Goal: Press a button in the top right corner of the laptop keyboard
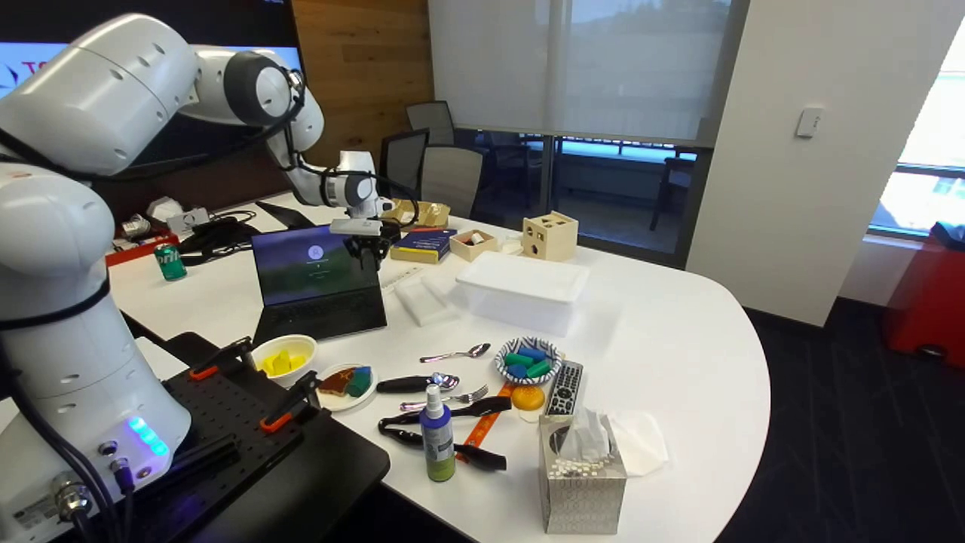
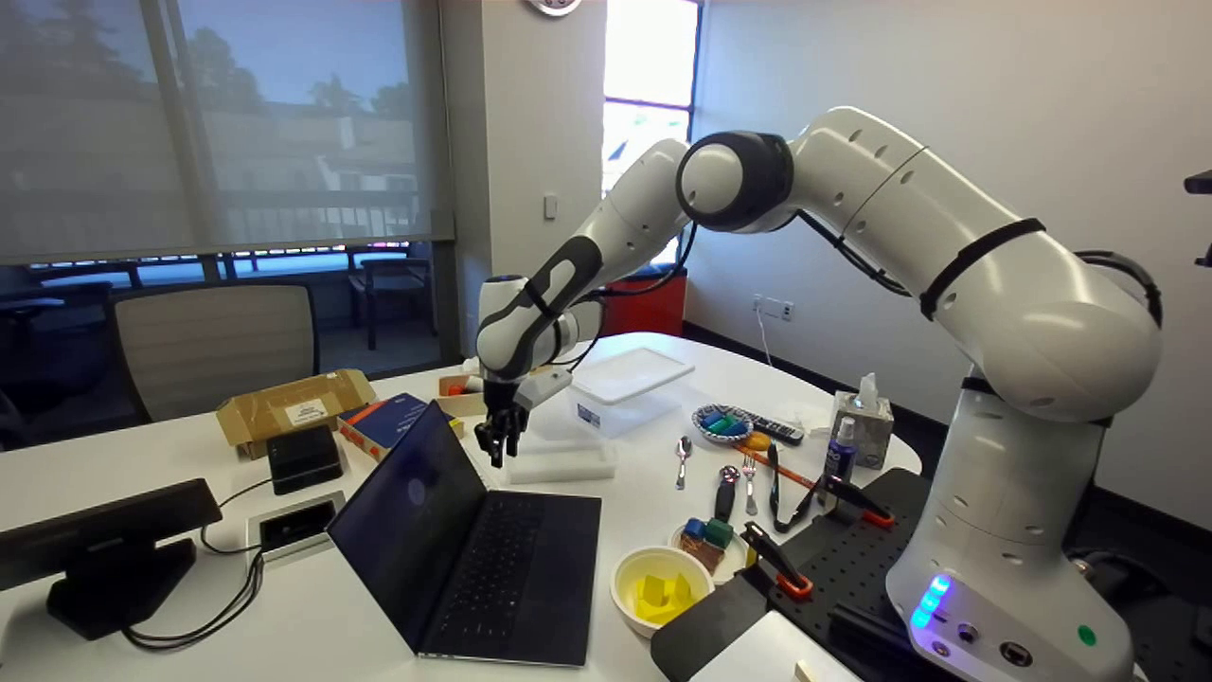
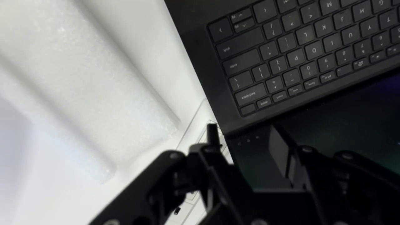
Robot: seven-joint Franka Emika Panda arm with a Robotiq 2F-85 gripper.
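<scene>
The black laptop (image 1: 313,264) stands open on the white table, its dark screen glowing. It also shows in an exterior view (image 2: 407,530). Its keyboard (image 1: 324,313) is seen close up and upside down in the wrist view (image 3: 300,59). There a blank key (image 3: 247,109) sits in the corner beside the delete key (image 3: 264,102), near backspace (image 3: 250,94). My gripper (image 1: 369,256) is in the air by the screen's right upper edge, also visible in an exterior view (image 2: 502,447). In the wrist view the gripper (image 3: 243,132) is open and empty, its fingers straddling the laptop's hinge-side edge, apart from the keys.
A white foam piece (image 3: 78,81) lies beside the laptop's right edge, near a white-lidded clear box (image 1: 520,302). Blue books (image 1: 424,245) and a small wooden box (image 1: 473,243) stand behind the gripper. A bowl with yellow pieces (image 1: 285,358) stands in front of the laptop.
</scene>
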